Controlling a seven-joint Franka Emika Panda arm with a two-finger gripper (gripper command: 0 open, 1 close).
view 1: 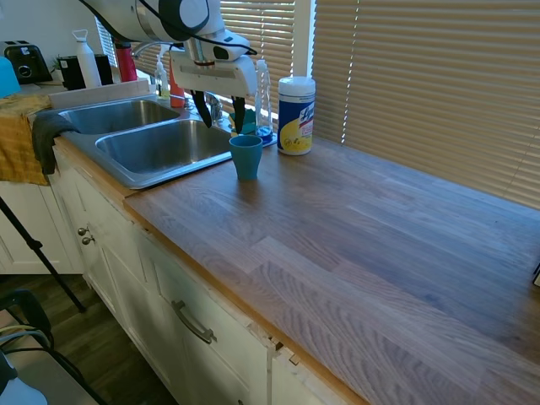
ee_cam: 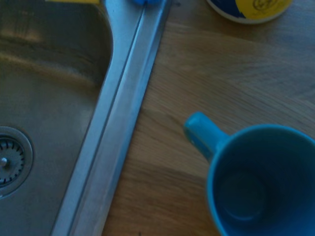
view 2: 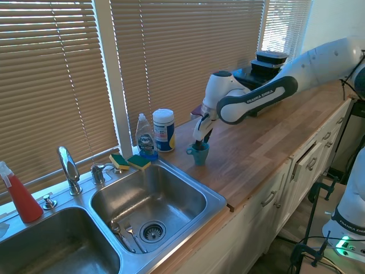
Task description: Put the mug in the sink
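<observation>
Here the pincer (view 1: 221, 118) is hanging fingers-down from the bent white arm, spread wide and gripping nothing, just above and behind the mug (view 1: 245, 156). The mug is standing upright on the wooden counter (view 1: 363, 228), just beside the rim of the sink (view 1: 126, 173), near the wipes canister (view 1: 296, 116).

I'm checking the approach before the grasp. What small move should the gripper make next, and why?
Probably lower straight down over the teal-blue mug. The gripper hangs open above its rim, not gripping, and the mug stands upright and empty on the wooden countertop, beside the stainless steel sink.
</observation>
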